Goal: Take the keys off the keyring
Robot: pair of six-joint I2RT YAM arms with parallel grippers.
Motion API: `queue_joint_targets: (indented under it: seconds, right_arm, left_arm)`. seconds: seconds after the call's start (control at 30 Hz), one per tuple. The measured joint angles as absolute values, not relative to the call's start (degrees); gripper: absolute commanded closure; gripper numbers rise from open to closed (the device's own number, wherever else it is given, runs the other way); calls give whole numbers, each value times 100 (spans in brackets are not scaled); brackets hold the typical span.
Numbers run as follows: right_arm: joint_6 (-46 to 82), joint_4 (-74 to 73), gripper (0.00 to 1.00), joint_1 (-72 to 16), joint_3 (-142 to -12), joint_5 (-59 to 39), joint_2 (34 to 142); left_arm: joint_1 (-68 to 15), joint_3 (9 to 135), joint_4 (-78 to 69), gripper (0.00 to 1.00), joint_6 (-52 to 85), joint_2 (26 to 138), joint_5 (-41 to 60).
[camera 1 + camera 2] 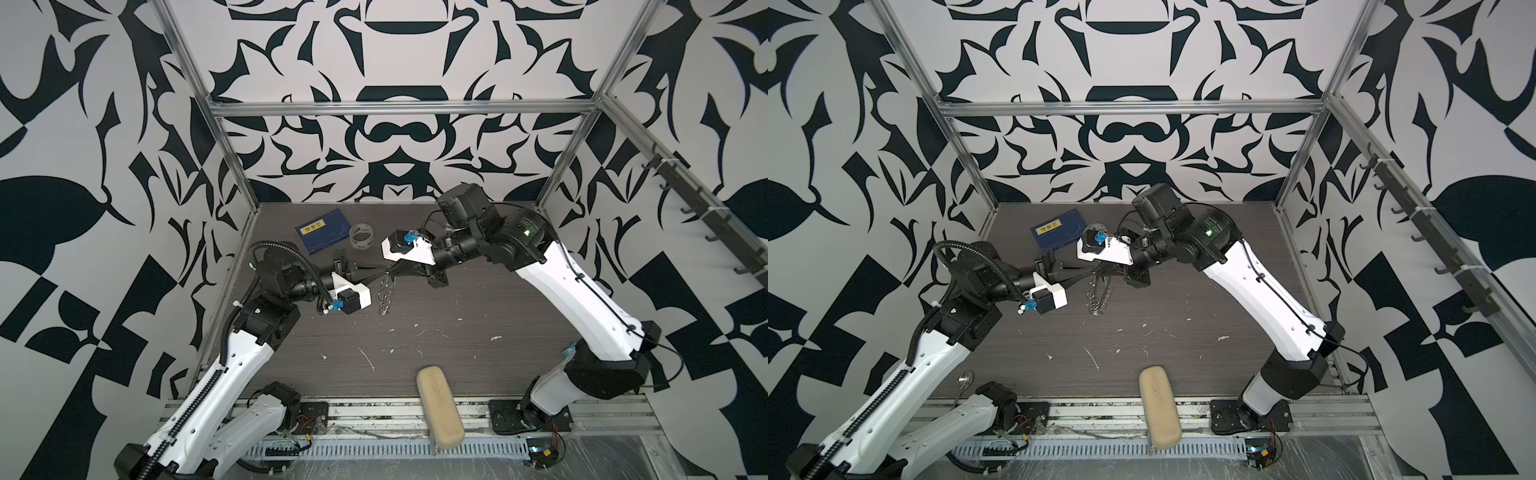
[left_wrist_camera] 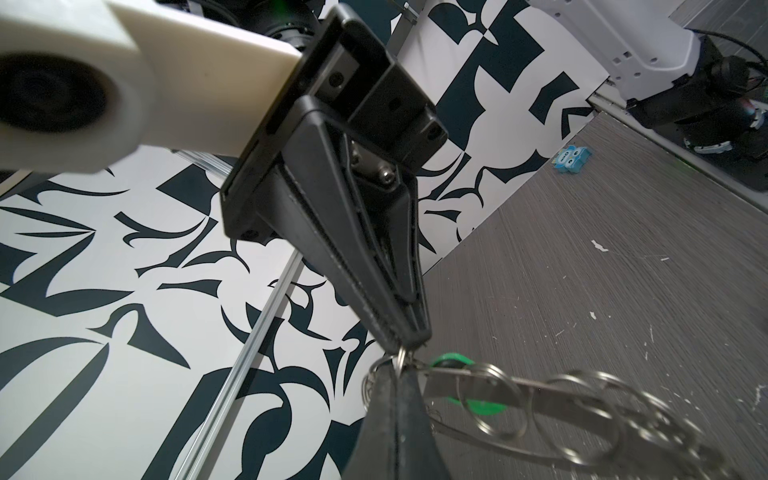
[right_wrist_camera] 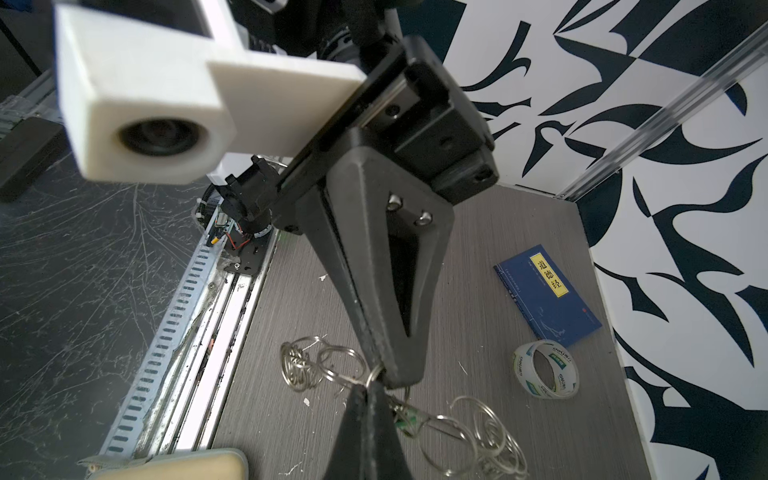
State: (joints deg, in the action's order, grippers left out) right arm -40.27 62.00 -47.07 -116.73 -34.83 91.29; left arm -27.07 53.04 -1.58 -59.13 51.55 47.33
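The keyring [image 1: 386, 296] [image 1: 1098, 299] hangs in the air above the dark tabletop, between both arms. It is a long, narrow grey metal strip [image 2: 536, 397] fringed with silver wire loops [image 3: 478, 430]. A small green key [image 2: 478, 405] [image 3: 405, 419] hangs on it, just behind the fingertips. My left gripper [image 1: 383, 272] [image 2: 397, 370] is shut on a small loop at the keyring's upper end. My right gripper [image 1: 392, 272] [image 3: 368, 388] meets it tip to tip, shut on the same end of the keyring. The far loops trail down toward the table.
A blue book [image 1: 322, 235] and a clear tape roll [image 1: 360, 236] lie at the back of the table. A beige case [image 1: 439, 405] sits on the front edge. A small blue toy [image 2: 571, 157] lies by the right arm's base. White flecks dot the tabletop [image 1: 478, 307].
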Motion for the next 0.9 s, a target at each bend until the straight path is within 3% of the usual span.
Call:
queue_joint_targets:
  seconds: [0.1,0.23,0.37,0.63,0.9]
  right_arm:
    - [-3986,6294,100,-4722,-11775,-3424,9188]
    - [-3931,6298,73,-4724,-11793,-3343,9196]
    - [-3903,6191,65,-4722,-11747,-3170,9076]
    - [-4062,5955,67,-4722,-11393,-2805,8488]
    - [-4222,5922,69,-4724,-11386,-2783,8646]
  left_arm:
    - [-2707,5304,-128,100,-5918,5157,4670]
    - [-2716,5304,-97,100,-5920,5157,4622]
    - [-2716,5304,-104,100,-5870,5159,4626]
    - [-2714,5304,-255,100,-5636,5159,4696]
    - [-2714,5304,-392,100,-5478,5159,4812]
